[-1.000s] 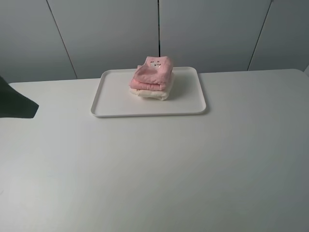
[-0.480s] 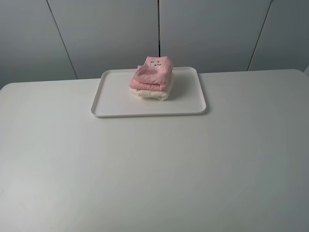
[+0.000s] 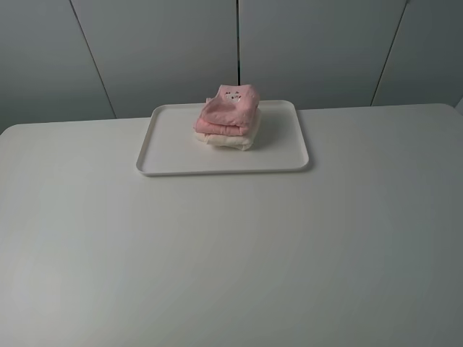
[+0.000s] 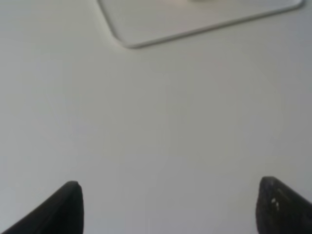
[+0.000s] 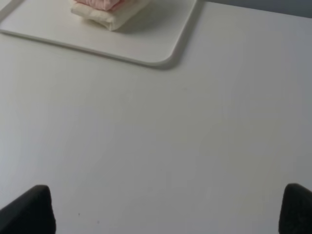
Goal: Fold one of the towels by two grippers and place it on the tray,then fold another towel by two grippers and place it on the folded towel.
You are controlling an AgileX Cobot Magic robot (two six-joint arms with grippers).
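On the plain white surface (image 3: 231, 246) the flat white rectangular plastic tray (image 3: 173, 148) with rounded corners and a low rim lies toward 12 o'clock in the high view, near the far edge. On this tray, in its part toward 1 o'clock, the folded cream off-white terry cloth towel (image 3: 233, 140) rests flat, and the folded light pink terry cloth towel (image 3: 228, 112) sits directly on top of it, with a small printed face on its upper fold. Both arms are out of the high view; only the wrist cameras show them. The left end effector (image 4: 169, 207) hangs above the bare surface with its two black fingertips (image 4: 66, 207) standing wide apart and nothing between them; one rounded corner of the tray (image 4: 146, 29) is seen well ahead of it. The right end effector (image 5: 165, 209) is in a similar pose, pointing toward the tray (image 5: 146, 44), its black fingertips (image 5: 34, 209) also spread wide and holding nothing. In the right wrist view the cream towel (image 5: 114, 14) and a strip of the pink towel (image 5: 100, 3) above it are visible on the tray, well apart from the fingertips.
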